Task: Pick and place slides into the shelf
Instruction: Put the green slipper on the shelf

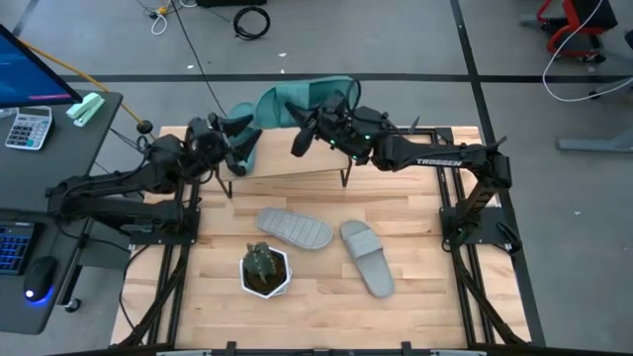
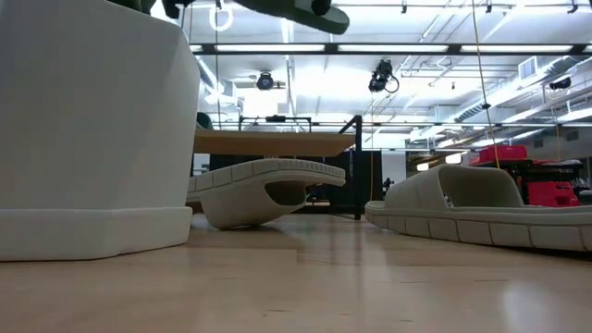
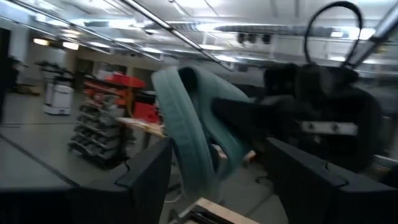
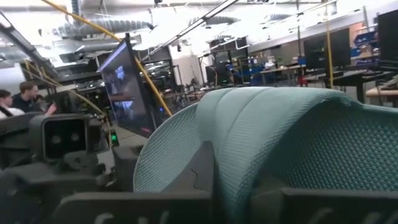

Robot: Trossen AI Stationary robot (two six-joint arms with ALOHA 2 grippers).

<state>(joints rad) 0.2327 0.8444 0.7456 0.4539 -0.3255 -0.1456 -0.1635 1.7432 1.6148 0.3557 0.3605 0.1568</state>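
Note:
My right gripper [image 1: 318, 121] is shut on a teal slide [image 1: 302, 96], held in the air over the far edge of the shelf [image 1: 297, 166]. This slide also shows in the left wrist view [image 3: 186, 130]. My left gripper [image 1: 233, 131] is open over the shelf's left end. A second teal slide [image 1: 248, 148] shows partly beneath it, and I cannot tell whether they touch. Two grey slides [image 1: 295, 227] [image 1: 367, 257] lie on the table, the left one upside down and the right one on its sole, near the table's middle. My right gripper holds the teal slide by its wide ribbed strap [image 4: 267, 124]. One finger [image 4: 202, 171] is under the strap, inside the slide. The other finger is hidden. It reaches in from the table's right. The slide is lifted clear and tipped up on edge.
A potted plant in a white pot [image 1: 265, 269] stands near the front, left of the grey slides. The shelf's black legs [image 2: 358, 166] stand on the table at its far side. A desk with a calculator [image 1: 28, 127] is off the table's left.

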